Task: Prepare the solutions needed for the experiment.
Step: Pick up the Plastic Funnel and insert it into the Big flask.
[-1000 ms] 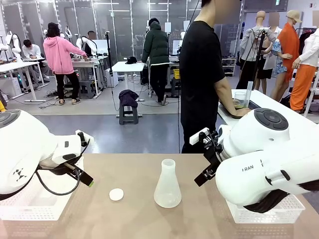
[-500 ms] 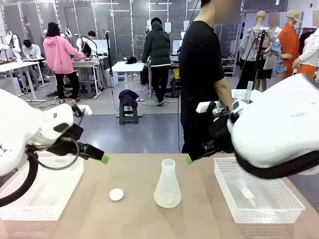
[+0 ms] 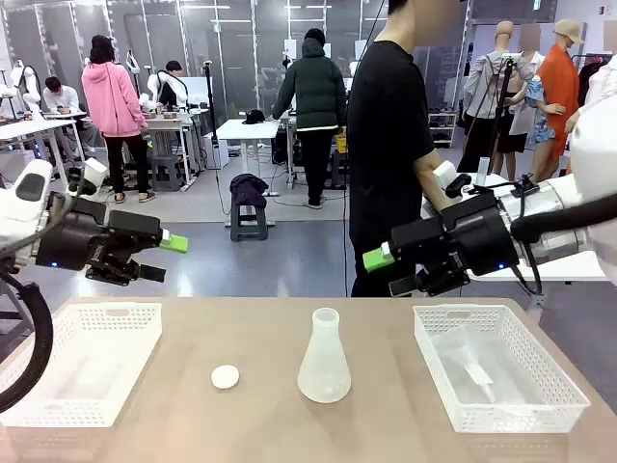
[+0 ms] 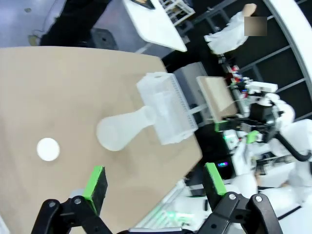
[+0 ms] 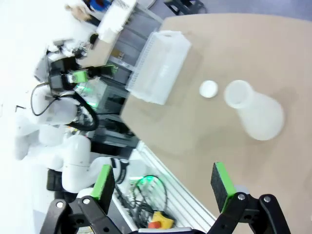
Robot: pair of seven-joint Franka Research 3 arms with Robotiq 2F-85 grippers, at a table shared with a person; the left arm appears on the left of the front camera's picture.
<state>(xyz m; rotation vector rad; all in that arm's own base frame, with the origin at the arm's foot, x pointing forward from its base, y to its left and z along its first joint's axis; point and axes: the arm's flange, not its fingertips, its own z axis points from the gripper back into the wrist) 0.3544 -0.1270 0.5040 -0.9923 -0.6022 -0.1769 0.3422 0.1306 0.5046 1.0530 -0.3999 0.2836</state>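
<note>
Reach not begun: your left gripper (image 3: 162, 258) and right gripper (image 3: 388, 273) hang spread, empty.
Flask (image 3: 324, 357) stands mid-table, lid (image 3: 225, 376) at its 9 o'clock; lower one gripper around the neck.

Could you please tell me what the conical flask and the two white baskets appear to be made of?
Conical flask: probably frosted plastic, perhaps glass; its matte, milky wall is translucent without sharp glints. Left basket and right basket: likely white moulded plastic, given the fine lattice walls.
</note>
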